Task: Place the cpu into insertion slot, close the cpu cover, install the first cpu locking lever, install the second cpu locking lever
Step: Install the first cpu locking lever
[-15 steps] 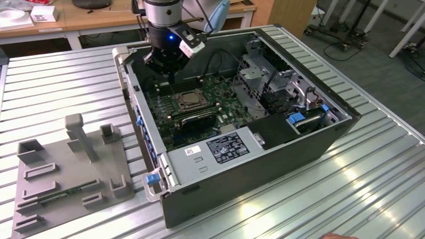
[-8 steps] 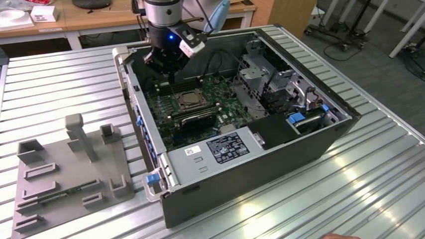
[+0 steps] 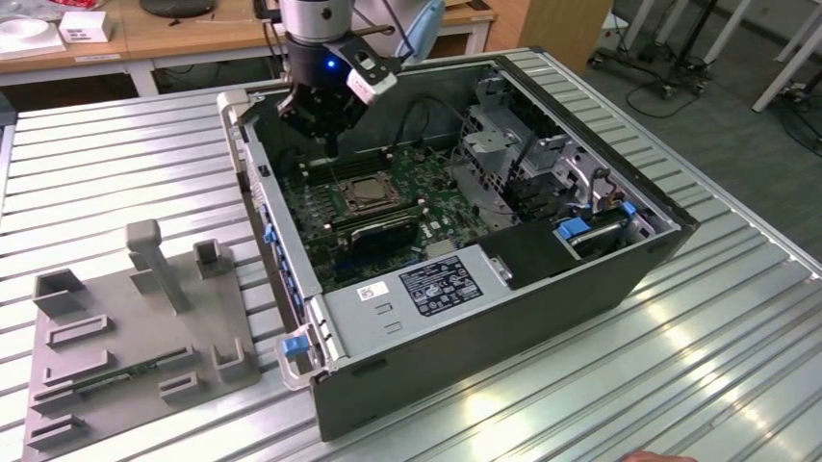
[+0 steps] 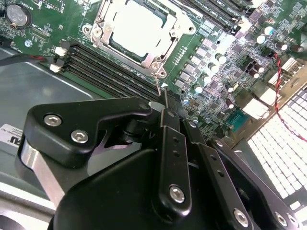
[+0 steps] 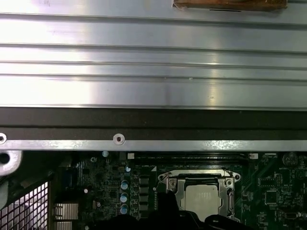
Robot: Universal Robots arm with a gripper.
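My black pincer (image 4: 166, 98), pressed together, hovers beside a corner of the silvery square cover frame (image 4: 125, 51) over the pale chip (image 4: 136, 26).

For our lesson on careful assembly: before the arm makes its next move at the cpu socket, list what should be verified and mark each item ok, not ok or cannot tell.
1. cpu lying flat in the insertion slot: ok.
2. cpu cover down around the cpu: ok, it looks flat in both wrist views.
3. Locking levers latched: cannot tell; a thin metal rod stands at the socket's corner, close to the claw.
4. Claw inside the open computer case, over the motherboard beside the socket: ok.
5. Red-black cable away from the socket: ok.
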